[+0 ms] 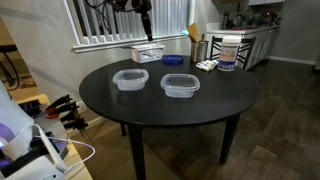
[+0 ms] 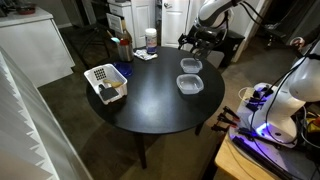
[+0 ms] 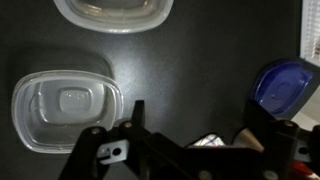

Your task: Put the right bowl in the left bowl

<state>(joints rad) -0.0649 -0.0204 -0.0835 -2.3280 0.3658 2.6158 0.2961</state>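
Gripper (image 1: 146, 34) hangs wide open and empty, high above the round black table (image 1: 100, 95); right-hand shallow clear plastic tub (image 1: 180, 85) sits well below it, mid-table, just beside its twin left-hand clear tub (image 1: 130, 79).

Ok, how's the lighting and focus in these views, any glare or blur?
Wrist view: dim, jaws up close dark and blurred, a pale sheen on the table beside the clear tub. In an exterior view, the bright window blinds reflect off the table. In an exterior view, purple light tints the lower right.
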